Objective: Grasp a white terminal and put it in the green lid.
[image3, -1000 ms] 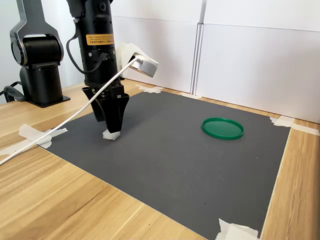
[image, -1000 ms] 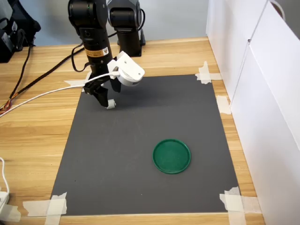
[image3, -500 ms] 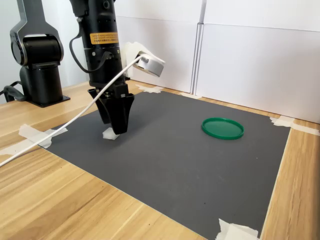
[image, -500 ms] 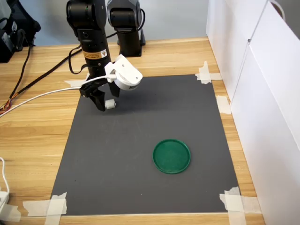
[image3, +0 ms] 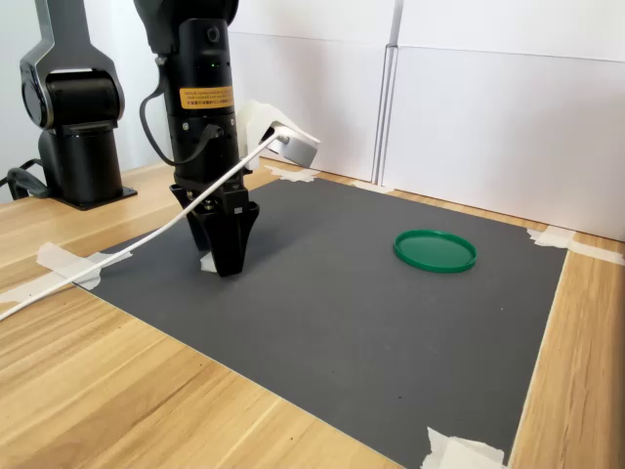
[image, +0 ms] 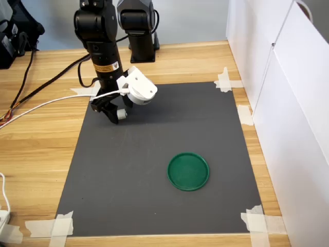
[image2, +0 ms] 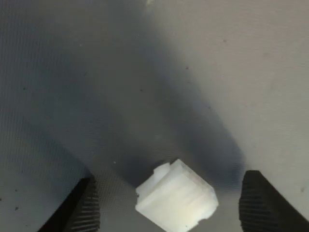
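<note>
Wooden table (image: 46, 154) carries a dark grey mat (image: 154, 175) taped at its corners with pale tape strips (image: 56, 225). White panels (image3: 508, 127) wall off the first exterior view's right edge, close to the mat. Most of the mat is bare, with open room between arm and green lid (image: 188, 171). The lid lies flat, well apart from the gripper, toward the mat's near right in the first exterior view.

Gripper (image: 116, 114) points down at the mat's far left corner region, beside a white cable (image3: 117, 256). Jaws parted in the wrist view. The white terminal (image2: 176, 202) sits between the ribbed fingers (image2: 258, 205), touching neither. It is a small blocky white piece, faintly ridged, stepped at one end, lying tilted on the mat.
</note>
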